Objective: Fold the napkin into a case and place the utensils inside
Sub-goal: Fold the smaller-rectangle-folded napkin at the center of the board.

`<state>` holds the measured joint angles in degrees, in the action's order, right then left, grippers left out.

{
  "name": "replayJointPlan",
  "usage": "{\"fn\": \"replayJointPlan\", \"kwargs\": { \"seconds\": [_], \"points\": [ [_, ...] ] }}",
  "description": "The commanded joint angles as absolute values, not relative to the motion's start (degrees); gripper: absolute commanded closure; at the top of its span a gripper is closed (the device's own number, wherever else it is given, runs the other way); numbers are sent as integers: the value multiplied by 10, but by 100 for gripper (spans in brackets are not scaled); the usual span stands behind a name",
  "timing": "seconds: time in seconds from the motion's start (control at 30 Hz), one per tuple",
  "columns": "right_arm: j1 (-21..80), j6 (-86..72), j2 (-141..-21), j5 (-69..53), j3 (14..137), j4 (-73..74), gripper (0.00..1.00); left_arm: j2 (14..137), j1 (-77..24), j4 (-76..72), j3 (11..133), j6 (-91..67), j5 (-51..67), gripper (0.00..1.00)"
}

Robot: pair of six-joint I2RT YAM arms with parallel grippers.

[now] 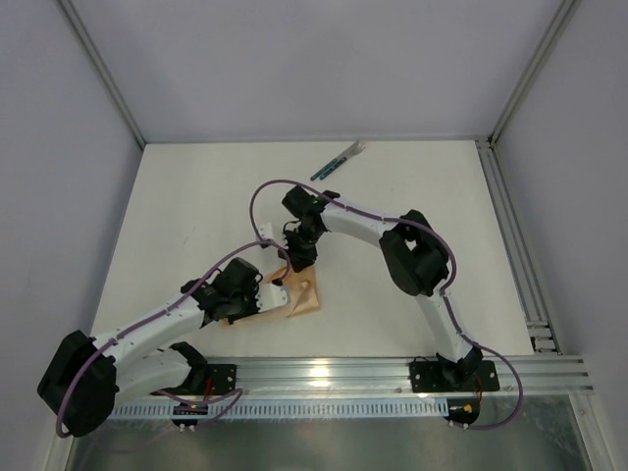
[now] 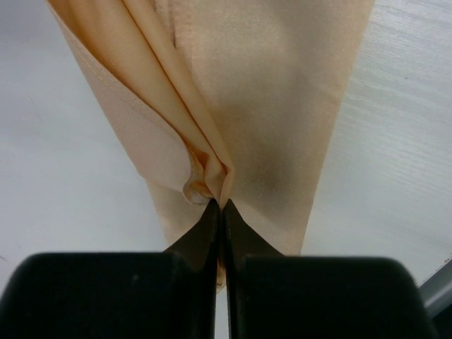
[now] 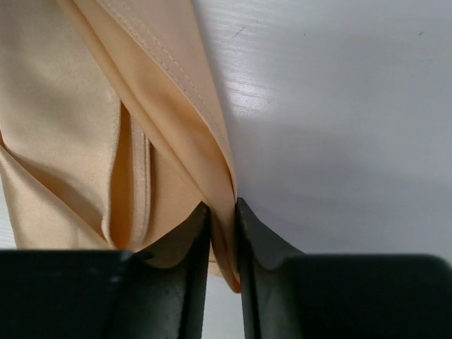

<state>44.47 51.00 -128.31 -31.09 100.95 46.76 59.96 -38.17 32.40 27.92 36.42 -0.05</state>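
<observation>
Peach-tan cloth is bunching in the left gripper (image 2: 219, 206), whose jaws are pressing together on a gathered fold of the napkin (image 2: 282, 106), which is lying partly folded on the table (image 1: 196, 196) near the arm bases. Close by, the right gripper (image 3: 222, 206) is nipping a doubled hem edge. Both pinches are looking shallow, so moving the two together, low and taut, should be giving a straight crease. The utensils (image 1: 339, 160) are lying well apart, toward the far side.
</observation>
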Motion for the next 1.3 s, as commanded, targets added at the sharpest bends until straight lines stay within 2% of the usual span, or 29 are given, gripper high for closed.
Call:
{"fn": "replayJointPlan", "kwargs": {
  "seconds": [0.0, 0.2, 0.33, 0.53, 0.6, 0.67, 0.7, 0.73, 0.77, 0.83, 1.07, 1.17, 1.27],
  "points": [
    [445, 484, -1267, -307, 1016, 473, 80, 590, -380, 308, 298, 355, -39, 100],
    [446, 420, -1223, -309, 963, 406, 96, 599, -371, 265, 313, 327, -76, 100],
    [446, 381, -1186, -291, 888, 351, 96, 601, -362, 248, 317, 320, -99, 100],
    [446, 298, -1138, -265, 804, 258, 96, 597, -353, 262, 329, 308, -80, 92],
    [447, 287, -1132, -267, 791, 239, 96, 597, -353, 271, 331, 307, -70, 99],
    [449, 273, -1129, -266, 784, 225, 96, 598, -352, 278, 330, 313, -61, 100],
    [450, 269, -1126, -264, 776, 221, 93, 598, -352, 278, 328, 316, -61, 100],
    [450, 264, -1120, -258, 773, 214, 82, 597, -352, 275, 321, 317, -62, 100],
    [450, 245, -1116, -252, 769, 201, 66, 598, -352, 272, 316, 318, -64, 100],
    [449, 230, -1094, -236, 751, 179, 59, 599, -352, 270, 313, 310, -63, 100],
    [441, 193, -977, -211, 715, 119, 51, 578, -350, 283, 304, 290, -52, 100],
    [443, 164, -935, -236, 690, 128, 49, 572, -349, 289, 296, 287, -50, 100],
    [463, 125, -896, -212, 639, 140, 49, 569, -346, 296, 299, 290, -44, 100]
  ]
}}
